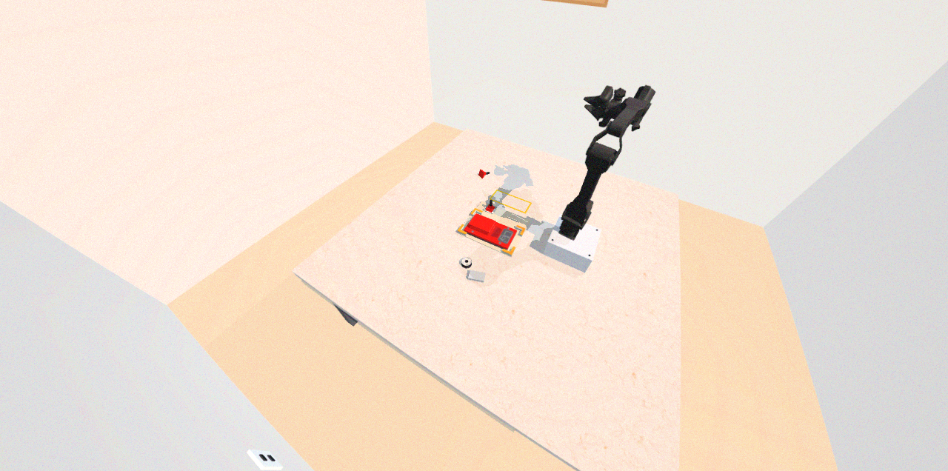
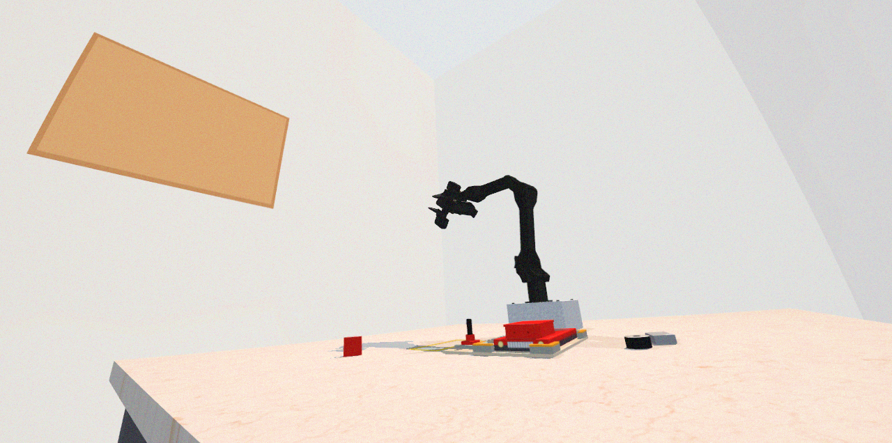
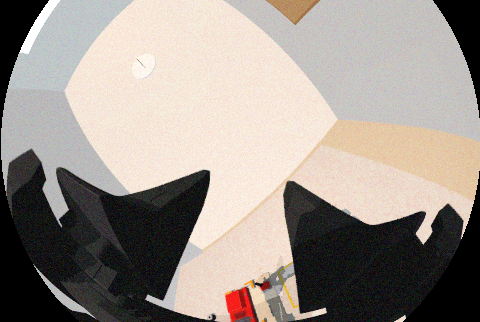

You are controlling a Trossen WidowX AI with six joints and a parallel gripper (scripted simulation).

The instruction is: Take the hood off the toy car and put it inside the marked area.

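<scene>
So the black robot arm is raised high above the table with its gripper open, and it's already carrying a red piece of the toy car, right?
Not quite. The black robot arm is raised high and its gripper is open, but it carries nothing: the wrist view shows only bare space between the fingers. The red toy car sits below on the table.

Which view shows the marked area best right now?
The top view: the marked area shows as a full yellow outline beyond the toy car. The exterior view shows only thin edge-on lines; in the wrist view I cannot make it out.
</scene>
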